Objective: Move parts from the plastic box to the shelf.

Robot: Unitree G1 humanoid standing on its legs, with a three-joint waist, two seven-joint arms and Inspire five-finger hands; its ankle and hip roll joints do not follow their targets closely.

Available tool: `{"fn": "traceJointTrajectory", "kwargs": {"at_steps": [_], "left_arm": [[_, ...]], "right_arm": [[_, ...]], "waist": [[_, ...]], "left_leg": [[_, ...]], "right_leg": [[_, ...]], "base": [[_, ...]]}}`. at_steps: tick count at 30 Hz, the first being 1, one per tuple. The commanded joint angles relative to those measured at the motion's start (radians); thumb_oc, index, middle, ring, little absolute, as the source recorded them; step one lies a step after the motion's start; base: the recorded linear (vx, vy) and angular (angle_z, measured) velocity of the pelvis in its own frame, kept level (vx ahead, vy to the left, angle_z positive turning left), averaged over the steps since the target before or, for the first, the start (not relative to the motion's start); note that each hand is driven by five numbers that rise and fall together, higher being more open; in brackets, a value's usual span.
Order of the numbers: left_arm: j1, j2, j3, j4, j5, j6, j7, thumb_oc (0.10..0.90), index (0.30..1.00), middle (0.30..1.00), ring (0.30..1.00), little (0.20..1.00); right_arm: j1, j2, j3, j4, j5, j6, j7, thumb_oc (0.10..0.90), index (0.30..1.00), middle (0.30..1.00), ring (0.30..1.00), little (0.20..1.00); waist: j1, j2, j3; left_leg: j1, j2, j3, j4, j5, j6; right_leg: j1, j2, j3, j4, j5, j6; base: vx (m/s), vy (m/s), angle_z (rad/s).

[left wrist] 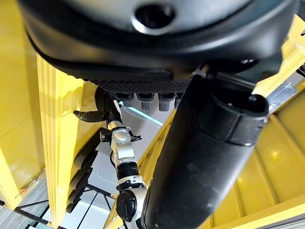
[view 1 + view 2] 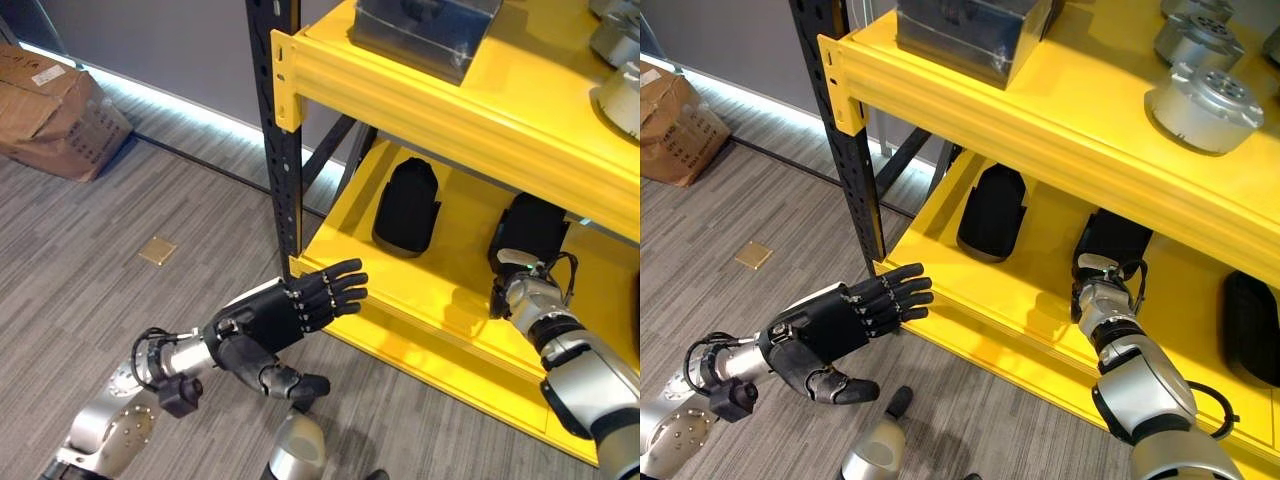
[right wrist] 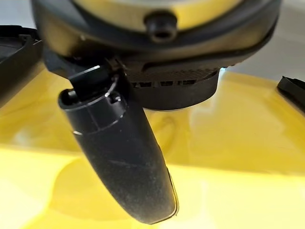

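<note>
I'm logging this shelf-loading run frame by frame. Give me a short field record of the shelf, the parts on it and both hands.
shelf: yellow shelf on a black upright, two levels in view
upper level: clear plastic box, silver round parts
lower level: black parts lying flat
left hand: left hand open, fingers straight, held in front of the lower level's edge, holding nothing
right hand: right hand reached in over the lower level by a black part; open, holding nothing
floor: cardboard box on grey flooring

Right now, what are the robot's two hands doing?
Left hand: open, fingers straight, holding nothing.
Right hand: reaching into the yellow shelf; open, holding nothing.
</note>
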Motion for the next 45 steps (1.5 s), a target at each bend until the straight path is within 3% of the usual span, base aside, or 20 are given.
{"fn": "traceJointTrajectory", "kwargs": {"at_steps": [1,20,28,36,45], "left_arm": [[-0.047,-0.058,0.023,-0.090,-0.034,-0.049,-0.041,0.900,1.000,1.000,1.000,1.000],[-0.009,-0.071,0.052,-0.064,-0.076,-0.096,-0.081,0.900,1.000,1.000,1.000,1.000],[0.032,-0.064,0.084,-0.075,-0.105,-0.121,-0.083,0.900,1.000,1.000,1.000,1.000],[0.062,-0.076,0.105,-0.081,-0.113,-0.146,-0.085,0.900,1.000,1.000,1.000,1.000],[0.074,-0.091,0.106,-0.078,-0.107,-0.159,-0.091,0.900,1.000,1.000,1.000,1.000]], "right_arm": [[0.004,-0.016,0.061,0.064,0.019,0.022,0.018,0.900,1.000,1.000,1.000,1.000],[0.108,-0.021,0.037,-0.066,-0.103,0.043,-0.201,0.900,1.000,1.000,1.000,1.000],[0.194,-0.056,0.014,-0.202,-0.149,0.073,-0.393,0.900,1.000,1.000,1.000,1.000],[0.240,-0.086,0.002,-0.363,-0.128,0.093,-0.339,0.900,1.000,1.000,1.000,1.000],[0.266,-0.087,-0.010,-0.394,-0.127,0.129,-0.302,0.900,1.000,1.000,1.000,1.000]], "waist": [[0.014,0.041,-0.010],[-0.022,0.054,-0.022],[-0.050,0.060,-0.018],[-0.075,0.064,-0.010],[-0.084,0.066,-0.009]], "left_leg": [[-0.026,-0.025,-0.010,0.048,-0.116,0.056],[-0.020,-0.019,0.024,0.044,-0.115,0.053],[-0.020,-0.015,0.045,0.045,-0.118,0.056],[-0.022,-0.012,0.060,0.050,-0.121,0.053],[-0.020,-0.010,0.068,0.047,-0.119,0.051]], "right_leg": [[-0.094,0.031,-0.015,0.136,-0.050,-0.044],[-0.100,0.019,0.006,0.130,-0.043,-0.032],[-0.111,0.015,0.026,0.132,-0.040,-0.026],[-0.118,0.012,0.040,0.137,-0.043,-0.025],[-0.119,0.010,0.046,0.138,-0.044,-0.026]], "base": [[0.00,0.000,0.00],[-0.02,0.019,-0.04],[-0.03,0.023,-0.07],[-0.03,0.025,-0.09],[0.00,0.004,-0.02]]}}
